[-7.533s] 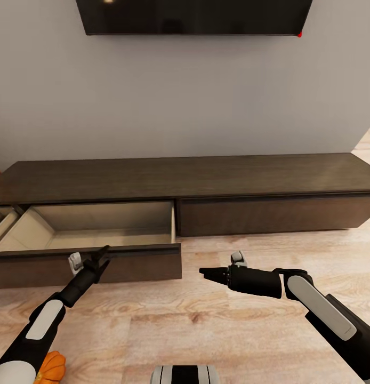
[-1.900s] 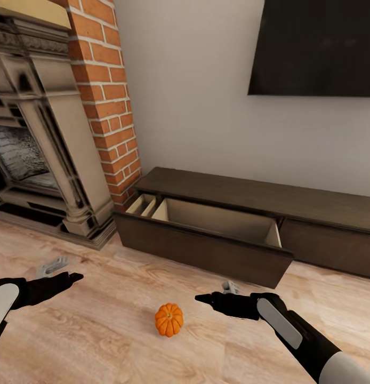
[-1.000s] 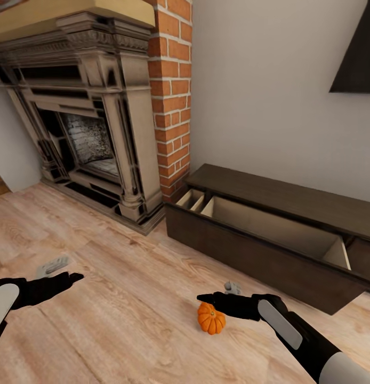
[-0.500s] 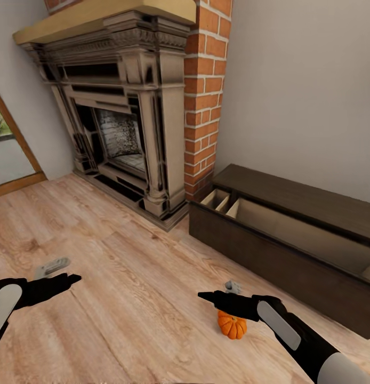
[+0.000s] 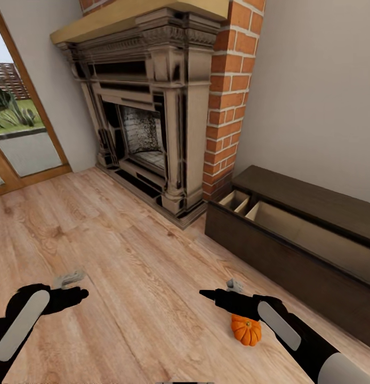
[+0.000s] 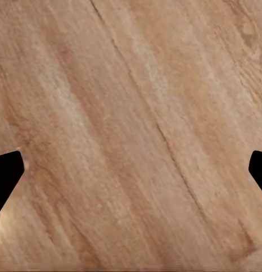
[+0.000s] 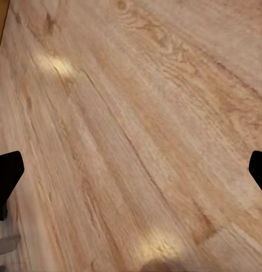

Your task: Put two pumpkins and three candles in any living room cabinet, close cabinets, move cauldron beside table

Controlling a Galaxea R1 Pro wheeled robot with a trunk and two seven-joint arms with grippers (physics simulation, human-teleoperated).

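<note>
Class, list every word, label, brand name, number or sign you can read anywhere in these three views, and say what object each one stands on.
None: no readable text appears in any view.
The pumpkin, the cabinet with its open drawer, the brick column, the fireplace surround and the wooden floor all carry no lettering.
Both wrist views show bare floor boards between dark fingertips, with no marks.

The floor (image 5: 126, 266) is light wood with long boards. A big dark fireplace (image 5: 147, 112) stands in the corner, with a pale shelf (image 5: 137, 16) on top. Red bricks (image 5: 230, 101) run up beside it. The wall (image 5: 313, 90) next to the bricks is plain and pale. A glass door (image 5: 19, 122) with a wood frame shows green plants outside.
</note>
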